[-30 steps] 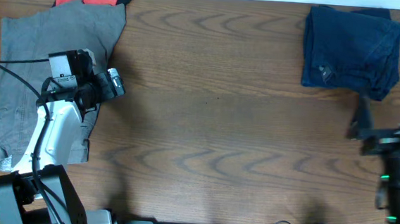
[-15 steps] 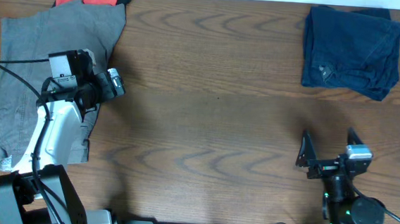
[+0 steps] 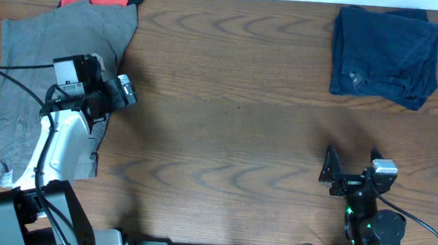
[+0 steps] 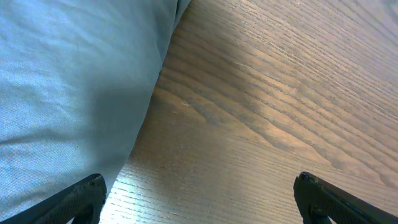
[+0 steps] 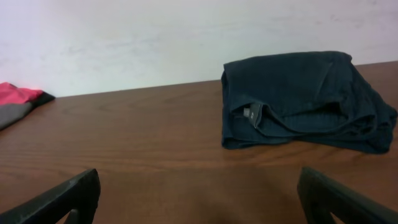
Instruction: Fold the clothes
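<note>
Wooden table [image 3: 236, 100] — navy shorts [image 5: 298, 93] folded, label [image 5: 251, 113] unreadable.

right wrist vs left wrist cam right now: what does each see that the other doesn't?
Right wrist only: the folded navy shorts, the red-orange garment at the far left, and the pale wall behind. Left wrist only: a close look at the grey shorts, their edge lying on the wood. Shared: the wooden table, and each view's own gripper, left gripper and right gripper, open and holding nothing. A grey sliver beside the red-orange garment in right wrist is probably those same shorts.
</note>
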Motion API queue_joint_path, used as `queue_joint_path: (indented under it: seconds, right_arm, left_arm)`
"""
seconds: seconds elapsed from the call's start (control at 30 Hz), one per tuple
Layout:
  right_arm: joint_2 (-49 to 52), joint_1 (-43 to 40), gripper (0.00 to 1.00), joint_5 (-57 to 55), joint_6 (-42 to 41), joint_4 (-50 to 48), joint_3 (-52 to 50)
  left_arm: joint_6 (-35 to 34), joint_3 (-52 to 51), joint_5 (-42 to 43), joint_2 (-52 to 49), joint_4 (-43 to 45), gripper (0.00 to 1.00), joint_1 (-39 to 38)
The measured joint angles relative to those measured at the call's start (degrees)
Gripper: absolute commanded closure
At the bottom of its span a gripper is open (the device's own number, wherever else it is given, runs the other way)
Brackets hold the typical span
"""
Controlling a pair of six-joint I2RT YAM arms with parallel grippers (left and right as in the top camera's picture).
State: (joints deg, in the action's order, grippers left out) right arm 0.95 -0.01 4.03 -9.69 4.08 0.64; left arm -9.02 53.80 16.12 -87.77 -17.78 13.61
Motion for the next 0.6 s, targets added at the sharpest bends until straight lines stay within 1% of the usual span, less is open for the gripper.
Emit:
queue_joint_path:
  seconds: [0.6]
  right_arm:
    - [-0.02, 0.0, 0.01, -0.04, -0.37, -0.09, -0.02]
  left_arm:
    - [0.0, 0.0, 0.0, 0.0, 0.02, 0.02, 0.0]
